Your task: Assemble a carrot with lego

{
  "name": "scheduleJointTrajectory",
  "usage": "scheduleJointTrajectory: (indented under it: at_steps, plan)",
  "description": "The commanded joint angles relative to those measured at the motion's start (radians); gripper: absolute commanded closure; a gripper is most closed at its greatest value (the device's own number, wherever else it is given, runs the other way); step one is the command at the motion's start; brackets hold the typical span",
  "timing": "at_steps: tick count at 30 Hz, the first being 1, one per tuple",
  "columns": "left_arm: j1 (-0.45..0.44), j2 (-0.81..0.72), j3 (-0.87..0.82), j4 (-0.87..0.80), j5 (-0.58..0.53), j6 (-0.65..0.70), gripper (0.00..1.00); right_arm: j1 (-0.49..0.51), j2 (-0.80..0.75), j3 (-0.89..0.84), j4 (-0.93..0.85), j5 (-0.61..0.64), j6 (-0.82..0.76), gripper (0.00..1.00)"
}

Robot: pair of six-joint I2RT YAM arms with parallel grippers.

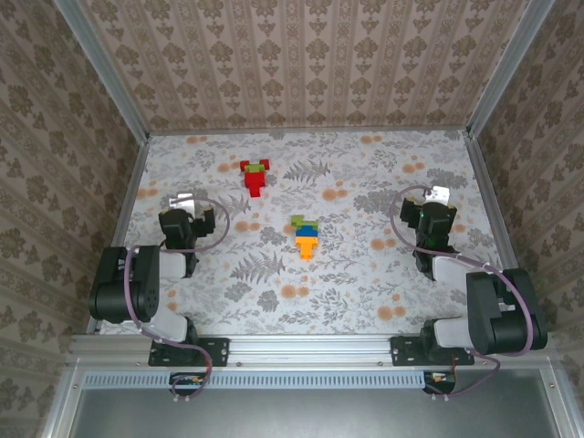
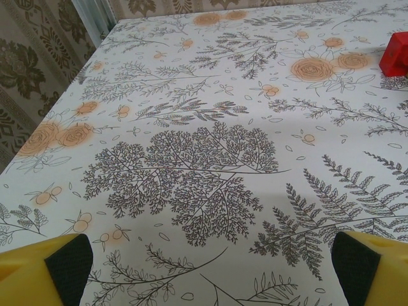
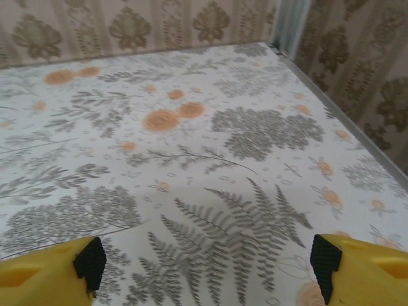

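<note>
Two lego builds stand on the flowered table. One is a stack of green, blue and orange bricks at the table's middle. The other is a red stack with green on top, farther back and left; a red corner of it shows at the right edge of the left wrist view. My left gripper hangs open over the left side of the table, nothing between its yellow fingers. On the right side my right gripper is open too, its fingers wide apart over bare cloth.
Patterned walls with aluminium posts close the table on three sides. A metal rail runs along the near edge, with both arm bases on it.
</note>
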Motion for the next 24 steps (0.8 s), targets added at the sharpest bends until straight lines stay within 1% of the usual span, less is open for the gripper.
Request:
scheduleJointTrajectory:
  at_steps: [1,2,3,4,5,6,8,9,21,24]
  plan:
    - [-0.001,-0.004,0.021,0.028,0.01,0.012,0.0,-0.019,0.045,-0.075,0.247,-0.167,0.006,0.0]
    - [-0.002,-0.004,0.02,0.028,0.01,0.011,0.0,-0.033,0.096,-0.079,0.283,-0.176,0.023,0.0]
    - [-0.002,-0.005,0.02,0.028,0.008,0.012,0.0,-0.045,0.107,-0.057,0.251,-0.191,0.032,0.0]
    - [-0.001,-0.005,0.02,0.028,0.008,0.011,0.0,-0.037,0.119,-0.026,0.201,-0.217,0.01,0.0]
    - [-0.001,-0.004,0.02,0.028,0.009,0.012,0.0,-0.03,0.161,0.001,0.195,-0.272,-0.019,0.0]
    - [-0.002,-0.004,0.02,0.028,0.007,0.012,0.0,-0.019,0.201,0.021,0.201,-0.293,-0.04,0.0]
    - [-0.002,-0.005,0.02,0.027,0.008,0.012,0.0,-0.004,0.189,0.025,0.169,-0.272,-0.053,0.0]
    - [-0.002,-0.005,0.02,0.028,0.008,0.012,0.0,-0.004,0.196,0.02,0.193,-0.271,-0.055,0.0]
    - [-0.002,-0.003,0.024,0.024,0.009,0.013,0.0,-0.001,0.192,0.022,0.184,-0.267,-0.056,0.0]
    - [0.0,-0.004,0.031,0.009,0.068,0.031,0.0,0.0,0.192,0.022,0.184,-0.267,-0.056,0.0]
